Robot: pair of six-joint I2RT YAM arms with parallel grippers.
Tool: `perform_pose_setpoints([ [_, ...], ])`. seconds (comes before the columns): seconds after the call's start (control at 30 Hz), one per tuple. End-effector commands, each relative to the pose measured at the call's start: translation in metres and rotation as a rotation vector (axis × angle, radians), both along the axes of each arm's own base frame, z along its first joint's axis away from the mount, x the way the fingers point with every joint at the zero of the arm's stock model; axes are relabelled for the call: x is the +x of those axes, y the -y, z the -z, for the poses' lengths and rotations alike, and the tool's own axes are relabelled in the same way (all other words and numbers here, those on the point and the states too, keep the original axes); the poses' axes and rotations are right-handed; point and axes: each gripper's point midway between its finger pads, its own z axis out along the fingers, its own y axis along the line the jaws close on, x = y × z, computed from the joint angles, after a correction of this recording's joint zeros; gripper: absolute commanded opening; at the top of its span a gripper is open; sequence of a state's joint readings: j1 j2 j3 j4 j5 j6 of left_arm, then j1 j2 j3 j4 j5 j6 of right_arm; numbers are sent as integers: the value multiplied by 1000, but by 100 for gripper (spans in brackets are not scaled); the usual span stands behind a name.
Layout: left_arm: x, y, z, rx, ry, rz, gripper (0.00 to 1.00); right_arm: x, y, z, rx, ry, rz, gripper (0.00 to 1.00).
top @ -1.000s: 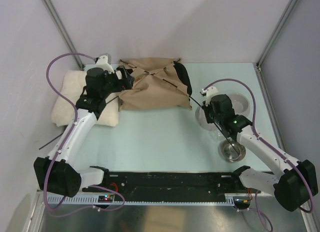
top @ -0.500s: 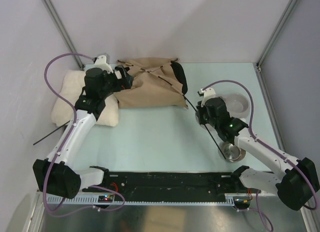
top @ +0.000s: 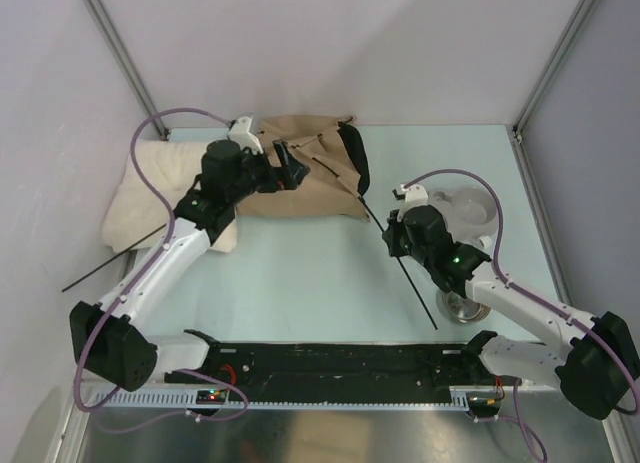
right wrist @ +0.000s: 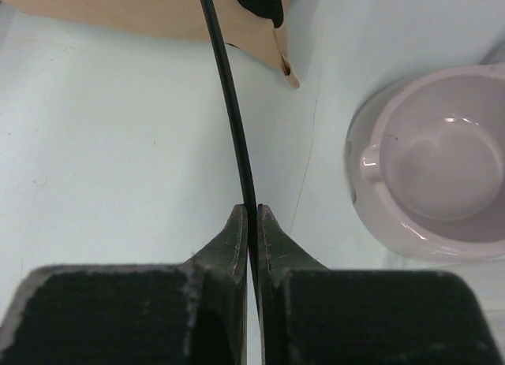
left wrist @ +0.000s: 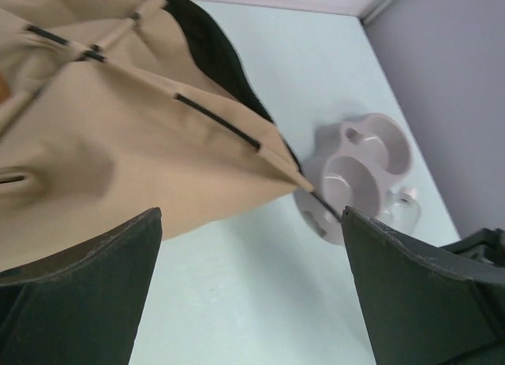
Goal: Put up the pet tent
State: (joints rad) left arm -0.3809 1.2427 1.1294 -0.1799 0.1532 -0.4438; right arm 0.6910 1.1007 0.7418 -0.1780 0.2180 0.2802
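Note:
The pet tent (top: 318,175) lies collapsed at the back of the table, tan fabric with black trim; it also fills the upper left of the left wrist view (left wrist: 118,136). My left gripper (top: 290,169) hovers over its left half, open, with nothing between the fingers (left wrist: 251,215). A thin dark pole (right wrist: 229,105) runs out of the tent's right corner (right wrist: 280,61). My right gripper (right wrist: 250,211) is shut on that pole, to the right of the tent (top: 393,233). The pole's free end (top: 425,308) reaches toward the near edge.
A fluffy cream cushion (top: 145,188) lies left of the tent, under the left arm. Another pole end (top: 105,263) sticks out to the left. A pink double bowl (top: 468,207) (left wrist: 359,168) (right wrist: 442,164) and a small metal bowl (top: 465,305) sit at the right.
My left gripper has swung right, from the tent's left edge to above its fabric. The right gripper moved left and nearer with the pole, and the tent bunched up and shifted left.

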Motion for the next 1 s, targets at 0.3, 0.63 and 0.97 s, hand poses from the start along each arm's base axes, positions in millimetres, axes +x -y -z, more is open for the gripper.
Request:
perform_pose_setpoints([
  [0.3, -36, 144, 26, -245, -178, 265, 93, 0, -26, -42, 273, 52, 6, 0],
  [0.63, -34, 180, 62, -284, -340, 306, 56, -2, -27, -47, 326, 59, 58, 0],
  [0.97, -40, 180, 85, -310, -436, 275, 37, -13, -38, -37, 298, 46, 81, 0],
])
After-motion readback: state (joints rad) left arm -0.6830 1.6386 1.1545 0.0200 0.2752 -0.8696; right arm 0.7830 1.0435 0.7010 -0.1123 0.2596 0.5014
